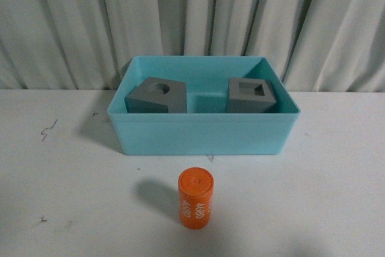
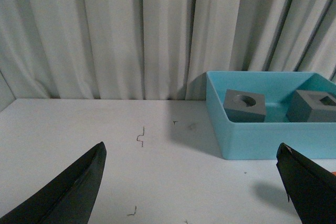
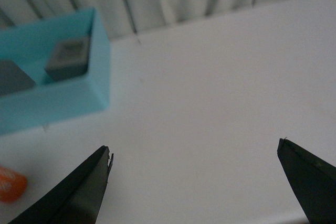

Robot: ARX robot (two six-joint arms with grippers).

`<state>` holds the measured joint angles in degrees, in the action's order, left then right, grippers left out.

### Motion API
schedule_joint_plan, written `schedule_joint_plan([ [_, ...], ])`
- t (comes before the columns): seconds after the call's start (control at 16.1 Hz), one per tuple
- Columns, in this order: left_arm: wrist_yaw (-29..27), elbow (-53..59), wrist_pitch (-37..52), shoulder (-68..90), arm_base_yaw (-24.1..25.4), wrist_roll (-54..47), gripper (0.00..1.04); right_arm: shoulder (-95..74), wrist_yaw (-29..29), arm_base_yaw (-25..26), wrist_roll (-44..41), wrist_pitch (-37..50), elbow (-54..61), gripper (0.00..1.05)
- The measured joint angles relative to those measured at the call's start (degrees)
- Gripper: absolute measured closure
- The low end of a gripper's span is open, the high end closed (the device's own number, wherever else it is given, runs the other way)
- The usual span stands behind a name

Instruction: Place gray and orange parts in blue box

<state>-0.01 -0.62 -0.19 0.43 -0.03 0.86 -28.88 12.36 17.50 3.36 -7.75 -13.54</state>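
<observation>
Left hand (image 2: 191, 148): hangs low over the white table (image 2: 105, 129), aimed level across it toward the pale pleated curtain (image 2: 105, 30); out of the front view.
Left hand grip: two dark fingers (image 2: 79, 192) spread wide apart, nothing between them, touching nothing.
Right hand (image 3: 194, 145): held above the table and tipped down at bare tabletop; also out of the front view.
Right hand grip: dark fingers (image 3: 84, 187) splayed wide, released, empty.
Small orange cylinder with white digits (image 1: 195, 200): standing upright on the table, long axis vertical, round cap up, digits running along its side; outside the bin, near its front wall but apart from it.
Large light blue rectangular plastic bin (image 1: 198, 133): on the table near the curtain, long side across the front view, open top up.
Matte gray cube with round recess (image 1: 157, 95): inside the bin, toward the robot's left, recess facing up, the cube turned at an angle to the walls.
Matte gray cube with rectangular recess (image 1: 251, 95): inside the bin, toward the right, recess up, well apart from the other cube.
Table marks: a few small dark scribbles (image 2: 140, 136) on the robot's left side.
</observation>
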Motion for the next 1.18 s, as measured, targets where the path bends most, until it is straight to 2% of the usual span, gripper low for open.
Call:
schedule_joint_plan([
  [0.06,0.0,0.0,0.0,0.0,0.0,0.0,0.07,-9.3,6.6,4.6,-2.1,7.2,-4.6,0.06],
  [0.12,0.0,0.0,0.0,0.0,0.0,0.0,0.07,-18.5,11.9,6.1,-5.0,13.8,-10.0,0.06],
  [0.19,0.0,0.0,0.0,0.0,0.0,0.0,0.07,-27.2,16.6,4.9,-8.4,17.5,-15.3,0.06],
  [0.31,0.0,0.0,0.0,0.0,0.0,0.0,0.07,-41.0,24.5,-1.4,-15.8,16.4,-21.7,0.06],
  [0.5,0.0,0.0,0.0,0.0,0.0,0.0,0.07,-50.2,31.0,-12.8,-27.2,7.5,-26.2,0.06],
  [0.62,0.0,0.0,0.0,0.0,0.0,0.0,0.07,-52.7,31.7,-20.0,-33.7,4.6,-27.6,0.06],
  [0.81,0.0,0.0,0.0,0.0,0.0,0.0,0.07,-59.6,27.4,-28.3,-37.7,8.8,-29.0,0.06],
  [1.18,0.0,0.0,0.0,0.0,0.0,0.0,0.07,-73.1,21.4,-37.5,-33.7,15.9,-36.5,0.06],
])
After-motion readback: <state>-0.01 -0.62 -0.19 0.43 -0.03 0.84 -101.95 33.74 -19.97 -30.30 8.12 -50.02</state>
